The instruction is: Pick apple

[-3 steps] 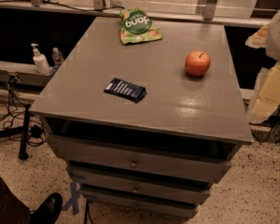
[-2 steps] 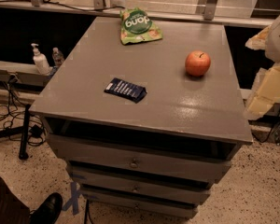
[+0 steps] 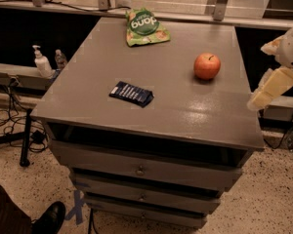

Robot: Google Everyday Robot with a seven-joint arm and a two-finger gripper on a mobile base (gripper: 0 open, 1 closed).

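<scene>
The apple point(image 3: 207, 66) is small, round and orange-red with a short dark stem. It stands on the right half of the grey cabinet top point(image 3: 176, 106). My gripper point(image 3: 272, 79), cream and white, is at the right edge of the view. It hangs beside the cabinet's right edge, to the right of the apple and a little nearer the front, well apart from it. It holds nothing that I can see.
A green snack bag point(image 3: 145, 27) lies at the back of the top. A dark blue wrapped bar point(image 3: 131, 93) lies left of centre. Bottles point(image 3: 41, 62) stand on a ledge at the left. Drawers point(image 3: 141, 169) are below, and a shoe point(image 3: 48, 218) is at the bottom left.
My gripper has shifted slightly to the left and down, toward the cabinet's right edge. The apple, the bag and the bar have not moved.
</scene>
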